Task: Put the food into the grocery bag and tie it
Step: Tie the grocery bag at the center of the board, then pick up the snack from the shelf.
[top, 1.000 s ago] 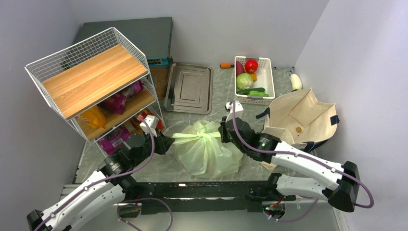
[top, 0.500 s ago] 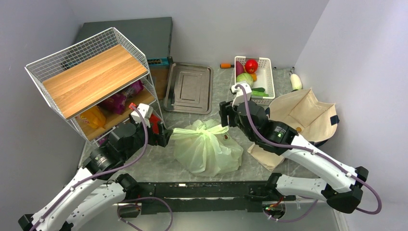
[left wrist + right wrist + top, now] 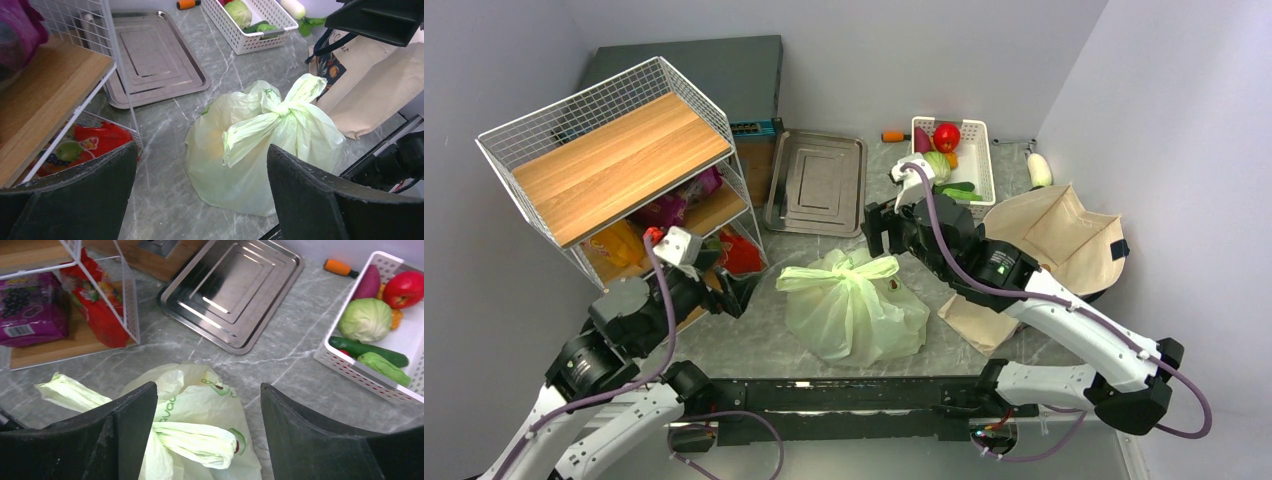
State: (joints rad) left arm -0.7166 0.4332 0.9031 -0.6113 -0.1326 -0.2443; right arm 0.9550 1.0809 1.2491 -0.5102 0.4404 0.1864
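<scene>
- The bag [image 3: 854, 315] sits on the table [image 3: 764, 345] between my two grippers. It rests on its broad base with the knot [image 3: 854, 272] on top.
- The knot is drawn tight, and two handle ends stick out of it in opposite directions.
- The left end [image 3: 792, 283] points toward my left gripper and the right end [image 3: 886, 266] toward my right one. Their line, the bag's long axis up top, runs side to side across the table, with the right tip a little farther from me.
- Below the knot the body bulges widest toward the near right. I cannot make out what it holds through the film.
- My left gripper [image 3: 734, 292] is left of the bag, near the foot of the rack [image 3: 624, 150]. Its fingers are spread wide with nothing between them, and it is clear of the plastic.
- My right gripper [image 3: 876, 228] hangs just beyond the bag's far side, above the right end. Its fingers are also wide apart and hold nothing.
- The tray [image 3: 817, 182] lies beyond the bag, the basket [image 3: 954, 208] at the far right, and the tote [image 3: 1054, 235] to the right.
</scene>
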